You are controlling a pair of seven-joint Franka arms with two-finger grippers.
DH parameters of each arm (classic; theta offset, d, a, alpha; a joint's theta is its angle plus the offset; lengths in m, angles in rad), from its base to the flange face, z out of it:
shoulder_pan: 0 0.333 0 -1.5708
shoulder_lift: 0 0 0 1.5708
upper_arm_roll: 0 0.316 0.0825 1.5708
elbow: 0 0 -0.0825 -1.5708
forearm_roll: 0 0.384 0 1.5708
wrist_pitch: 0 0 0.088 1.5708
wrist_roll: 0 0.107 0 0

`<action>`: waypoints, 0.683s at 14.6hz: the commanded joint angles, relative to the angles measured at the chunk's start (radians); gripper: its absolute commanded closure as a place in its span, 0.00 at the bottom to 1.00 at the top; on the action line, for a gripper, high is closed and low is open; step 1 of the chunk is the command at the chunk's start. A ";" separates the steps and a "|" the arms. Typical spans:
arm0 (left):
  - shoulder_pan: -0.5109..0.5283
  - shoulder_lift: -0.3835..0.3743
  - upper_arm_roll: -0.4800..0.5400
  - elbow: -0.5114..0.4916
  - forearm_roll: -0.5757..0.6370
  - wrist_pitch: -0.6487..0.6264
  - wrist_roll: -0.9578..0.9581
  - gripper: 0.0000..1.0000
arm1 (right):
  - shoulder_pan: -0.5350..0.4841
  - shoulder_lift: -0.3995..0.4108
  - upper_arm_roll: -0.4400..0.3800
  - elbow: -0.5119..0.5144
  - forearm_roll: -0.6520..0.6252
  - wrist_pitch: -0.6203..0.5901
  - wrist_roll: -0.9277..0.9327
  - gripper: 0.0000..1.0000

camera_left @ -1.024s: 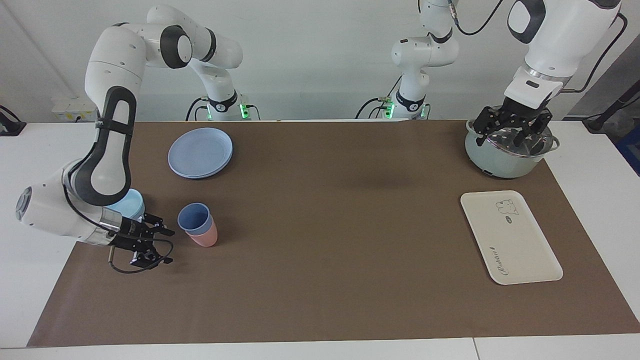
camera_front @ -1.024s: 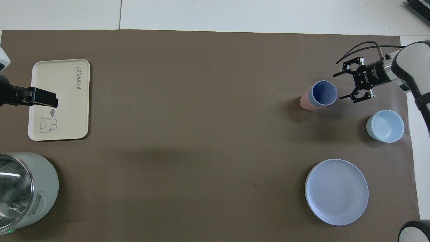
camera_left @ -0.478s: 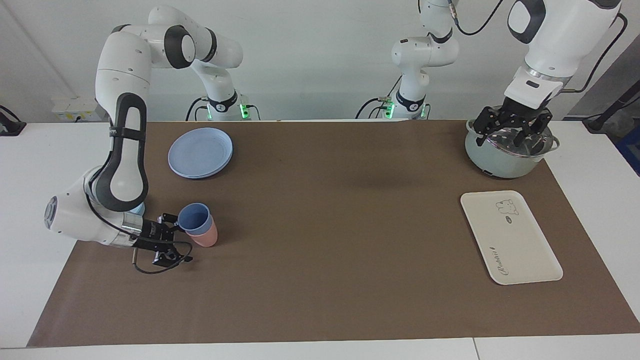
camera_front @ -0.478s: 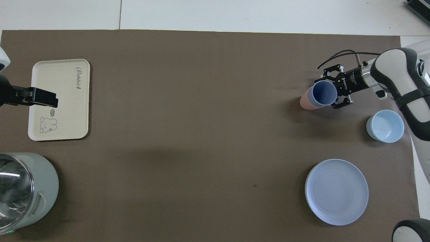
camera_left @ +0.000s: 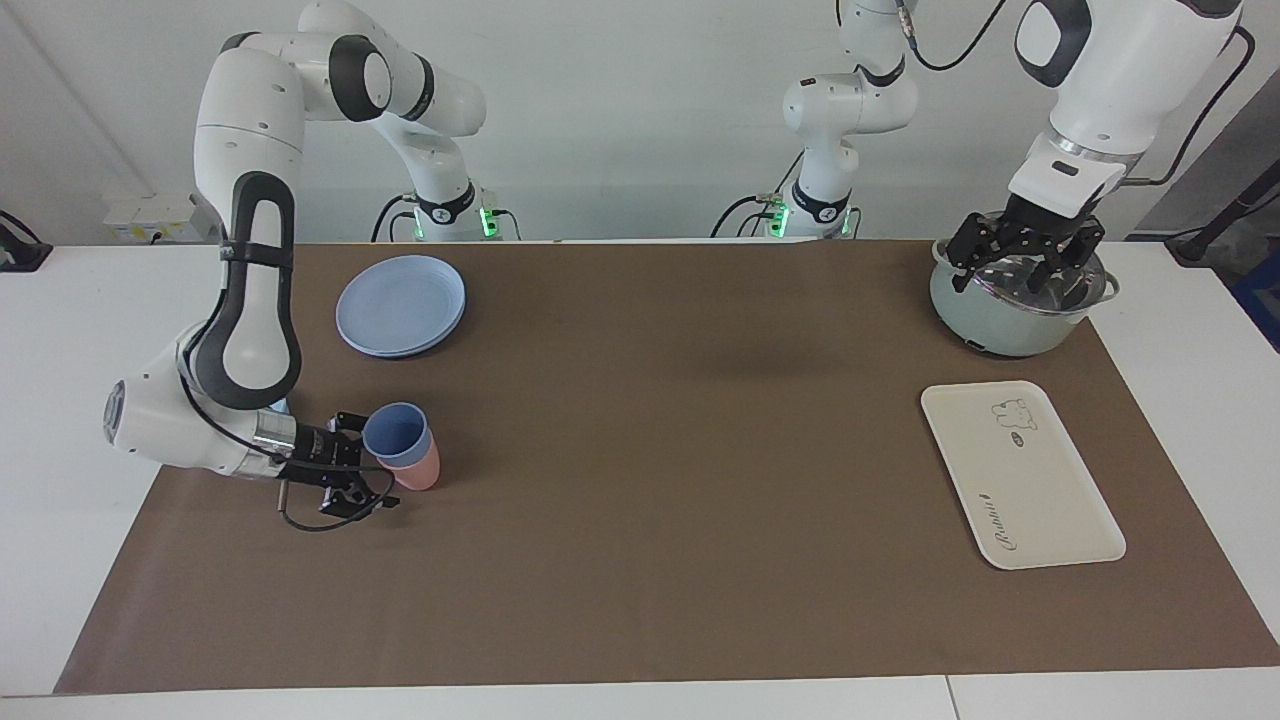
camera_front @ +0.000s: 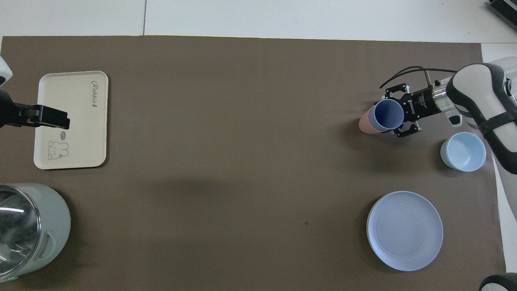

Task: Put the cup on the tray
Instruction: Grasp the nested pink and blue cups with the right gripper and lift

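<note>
The periwinkle-blue cup [camera_left: 397, 432] [camera_front: 388, 114] stands nested in a salmon-pink cup [camera_left: 420, 472] [camera_front: 365, 123] toward the right arm's end of the table. My right gripper [camera_left: 368, 460] [camera_front: 394, 112] is low at the cup's side, open, with one finger on each side of the blue cup's rim. The cream tray [camera_left: 1020, 475] [camera_front: 72, 121] with the bear drawing lies flat toward the left arm's end. My left gripper [camera_left: 1025, 262] waits open in the air over the tray.
A grey-green pot [camera_left: 1010, 320] [camera_front: 28, 230] stands nearer to the robots than the tray. A light-blue bowl [camera_front: 463, 151] sits beside the cups under the right arm. A round blue plate [camera_left: 400, 305] [camera_front: 404, 230] lies nearer to the robots than the cups.
My right gripper has slid in from beside the cups until its fingers straddle the blue cup, opening wider on the way. The cup stack shifted slightly. The left arm has not moved.
</note>
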 commanded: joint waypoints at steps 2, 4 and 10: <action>0.004 -0.018 0.000 -0.027 -0.009 0.021 -0.008 0.00 | -0.009 -0.048 0.005 -0.080 0.033 0.000 -0.042 0.05; 0.004 -0.018 0.000 -0.027 -0.009 0.021 -0.008 0.00 | -0.003 -0.056 0.005 -0.087 0.035 -0.024 -0.063 0.05; 0.004 -0.018 0.000 -0.027 -0.009 0.021 -0.008 0.00 | 0.006 -0.073 0.005 -0.112 0.076 -0.049 -0.077 0.06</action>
